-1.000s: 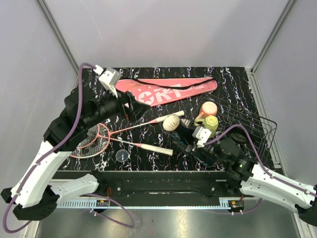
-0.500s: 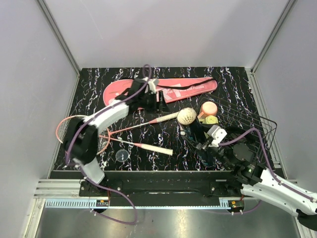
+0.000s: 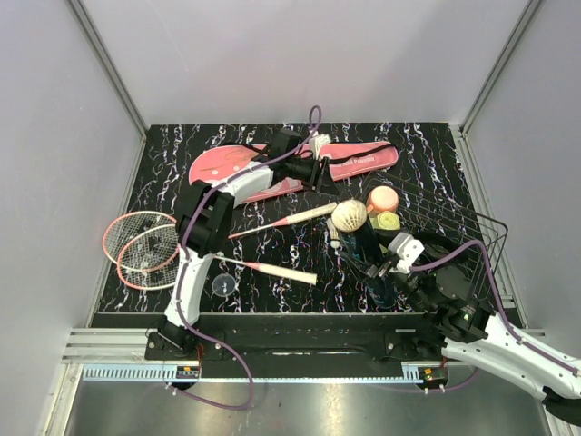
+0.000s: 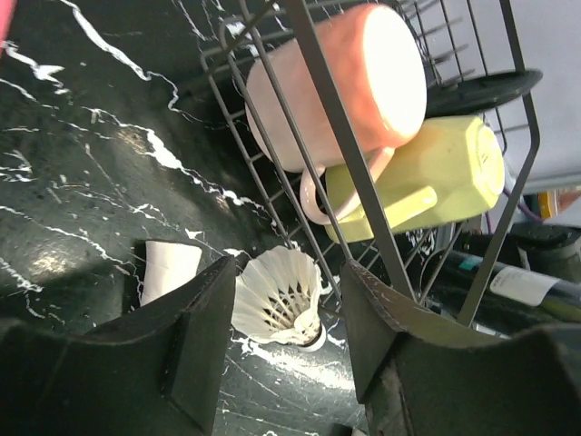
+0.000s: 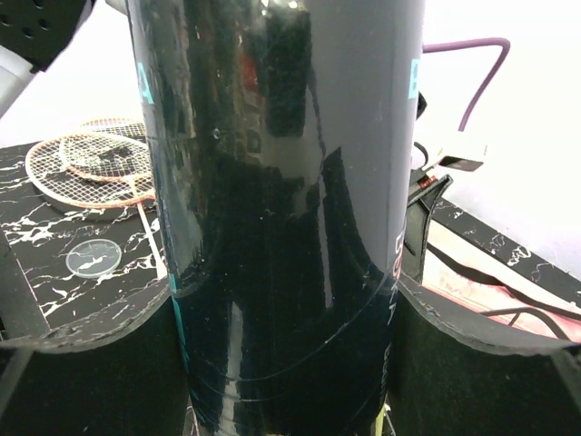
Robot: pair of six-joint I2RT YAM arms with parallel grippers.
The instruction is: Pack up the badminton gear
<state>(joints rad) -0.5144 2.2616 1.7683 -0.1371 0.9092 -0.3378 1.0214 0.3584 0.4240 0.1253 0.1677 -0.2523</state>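
Observation:
My left gripper [image 3: 320, 171] reaches out over the pink "SPORT" cover [image 3: 359, 160], jaws open and empty. In the left wrist view [image 4: 289, 272] a white feather shuttlecock [image 4: 277, 295] lies on the table beyond the fingertips, between a racquet's white handle end [image 4: 168, 268] and the wire basket [image 4: 363, 195]. My right gripper [image 3: 386, 272] is shut on the long black tube [image 3: 368, 254], held nearly upright with its white top end [image 3: 349, 215] up. The tube [image 5: 281, 227] fills the right wrist view. Two pink-red racquets [image 3: 141, 243] lie at the left, handles [image 3: 286, 272] pointing right.
The black wire basket [image 3: 454, 227] at the right holds a peach cup [image 3: 383, 197] and a yellow-green cup [image 3: 388, 219]. A small clear round lid [image 3: 223, 285] lies near the front edge. Grey walls close off the back and sides.
My left arm has swung from the left side out across the table to the cover. The racquet heads now lie more in view. My right gripper has carried the tube slightly right.

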